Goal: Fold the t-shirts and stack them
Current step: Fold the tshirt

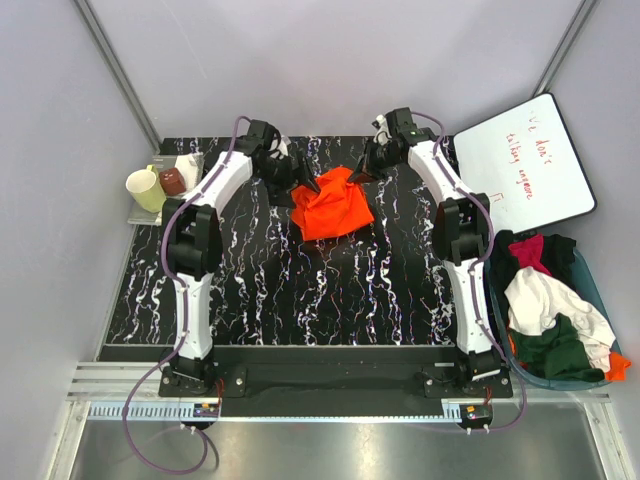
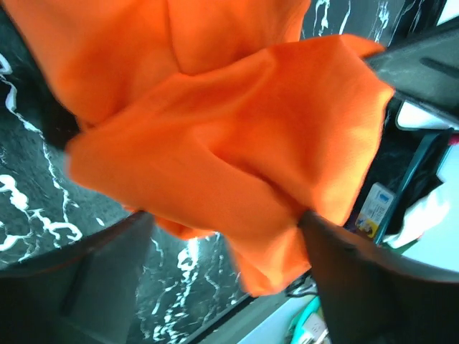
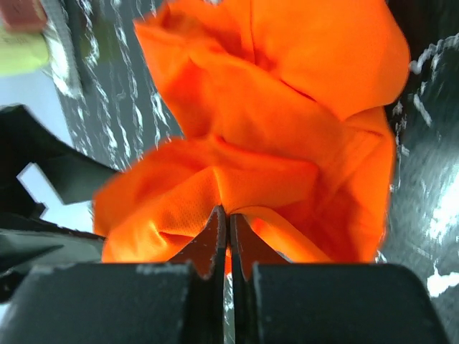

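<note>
The bright orange t-shirt [image 1: 330, 207] lies bunched at the far middle of the black marble table [image 1: 300, 290]. My right gripper [image 1: 357, 178] is at its far right corner. In the right wrist view it [image 3: 229, 211] is shut on a fold of the orange t-shirt [image 3: 287, 93]. My left gripper [image 1: 310, 185] is at the shirt's far left corner. In the left wrist view it [image 2: 224, 218] is open, its fingers wide apart, and the orange t-shirt [image 2: 215, 129] hangs between them against the right finger [image 2: 373, 279]. White [image 1: 545, 295], dark green [image 1: 555, 350], magenta-red [image 1: 527, 250] and black [image 1: 500, 255] t-shirts are piled at the right.
A teal bin [image 1: 603, 295] right of the table holds the other shirts. A white board [image 1: 525, 160] with red handwriting leans at the far right. A yellow mug [image 1: 145, 188] and a brown cup [image 1: 173, 181] stand on a tray at the far left.
</note>
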### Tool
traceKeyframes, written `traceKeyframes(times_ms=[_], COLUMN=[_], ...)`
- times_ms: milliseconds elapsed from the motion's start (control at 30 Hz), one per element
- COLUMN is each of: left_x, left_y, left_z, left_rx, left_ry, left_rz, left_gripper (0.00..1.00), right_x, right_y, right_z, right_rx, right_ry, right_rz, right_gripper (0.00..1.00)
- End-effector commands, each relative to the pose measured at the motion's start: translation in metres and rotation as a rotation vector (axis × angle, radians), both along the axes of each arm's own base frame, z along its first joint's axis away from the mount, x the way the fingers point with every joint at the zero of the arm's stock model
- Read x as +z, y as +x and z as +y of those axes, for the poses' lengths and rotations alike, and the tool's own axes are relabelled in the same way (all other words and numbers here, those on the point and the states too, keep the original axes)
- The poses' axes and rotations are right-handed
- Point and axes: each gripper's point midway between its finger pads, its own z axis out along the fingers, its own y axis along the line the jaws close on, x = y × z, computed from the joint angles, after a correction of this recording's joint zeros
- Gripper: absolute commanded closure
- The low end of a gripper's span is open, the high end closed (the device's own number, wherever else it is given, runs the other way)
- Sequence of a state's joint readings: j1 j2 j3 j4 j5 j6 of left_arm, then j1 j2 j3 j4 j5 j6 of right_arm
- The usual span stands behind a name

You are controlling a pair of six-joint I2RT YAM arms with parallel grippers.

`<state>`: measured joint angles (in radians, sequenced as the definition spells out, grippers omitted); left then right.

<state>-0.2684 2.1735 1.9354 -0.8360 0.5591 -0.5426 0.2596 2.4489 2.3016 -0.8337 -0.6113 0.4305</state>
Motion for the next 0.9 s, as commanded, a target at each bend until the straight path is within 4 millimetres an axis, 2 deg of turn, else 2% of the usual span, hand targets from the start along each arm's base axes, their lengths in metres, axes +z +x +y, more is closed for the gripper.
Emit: traceKeyframes(times_ms=[0,33,67,100,133,167,200,233,267,300,333,367,400,433,500,533,600,667,700,733,767,800,867], left_x=[0.035,0.032,0.037,0.048,0.044,0.046,0.054,0.043,0.042,0.049,0.037,0.036,0.043,0.032,0.030,0.029,0.027,0.018,0.019,0.017,0.003,0.007,-0.001], left_y=[0.014,0.013,0.011,0.007,0.001,-0.002,-0.008,-0.018,-0.023,-0.029,-0.042,-0.047,-0.055,-0.065,-0.077,-0.078,-0.078,-0.070,-0.062,-0.056,-0.050,-0.038,-0.015], left_z=[0.010,0.018,0.021,0.024,0.027,0.029,0.031,0.035,0.035,0.037,0.039,0.040,0.042,0.046,0.052,0.055,0.056,0.056,0.054,0.052,0.050,0.047,0.040], left_rx=[0.037,0.050,0.052,0.052,0.048,0.044,0.046,0.049,0.045,0.046,0.038,0.036,0.033,0.028,0.026,0.027,0.038,0.049,0.058,0.062,0.062,0.074,0.082], left_ry=[-0.057,-0.035,-0.031,-0.031,-0.020,-0.015,-0.011,0.007,0.008,0.004,0.008,0.009,0.012,0.030,0.049,0.062,0.070,0.079,0.073,0.069,0.075,0.066,0.049], left_rz=[-0.060,-0.064,-0.080,-0.106,-0.100,-0.108,-0.125,-0.097,-0.098,-0.114,-0.079,-0.082,-0.103,-0.085,-0.094,-0.106,-0.110,-0.103,-0.107,-0.106,-0.076,-0.088,-0.090], left_gripper=[0.01,0.01,0.01,0.01,0.01,0.01,0.01,0.01,0.01,0.01,0.01,0.01,0.01,0.01,0.01,0.01,0.01,0.01,0.01,0.01,0.01,0.01,0.01], right_x=[0.014,0.023,0.009,0.009,0.013,0.000,-0.005,-0.007,-0.008,-0.008,-0.002,0.006,0.015,0.036,0.053,0.065,0.076,0.081,0.074,0.075,0.072,0.068,0.059], right_y=[0.028,0.033,0.037,0.042,0.049,0.054,0.060,0.065,0.072,0.076,0.077,0.079,0.078,0.074,0.069,0.057,0.051,0.037,0.030,0.027,0.025,0.023,0.025], right_z=[0.004,0.008,0.010,0.009,0.009,0.011,0.008,0.006,0.007,0.006,0.006,0.006,0.006,0.004,-0.002,-0.005,-0.009,-0.012,-0.012,-0.011,-0.010,-0.008,-0.004], right_rx=[-0.036,-0.035,-0.039,-0.047,-0.064,-0.072,-0.106,-0.123,-0.130,-0.144,-0.146,-0.143,-0.137,-0.137,-0.137,-0.134,-0.130,-0.123,-0.112,-0.112,-0.113,-0.111,-0.112], right_ry=[0.036,0.057,0.053,0.059,0.065,0.062,0.047,0.043,0.051,0.047,0.046,0.050,0.051,0.051,0.030,0.021,0.015,0.010,0.013,0.021,0.032,0.036,0.045], right_rz=[-0.061,-0.084,-0.068,-0.073,-0.091,-0.082,-0.082,-0.087,-0.112,-0.124,-0.141,-0.165,-0.185,-0.214,-0.251,-0.254,-0.294,-0.291,-0.265,-0.260,-0.242,-0.228,-0.203], right_gripper=[0.95,0.94,0.94,0.93,0.91,0.86,0.68,0.59,0.45,0.29,0.01,0.00,0.00,0.00,0.00,0.00,0.00,0.00,0.00,0.00,0.00,0.00,0.01])
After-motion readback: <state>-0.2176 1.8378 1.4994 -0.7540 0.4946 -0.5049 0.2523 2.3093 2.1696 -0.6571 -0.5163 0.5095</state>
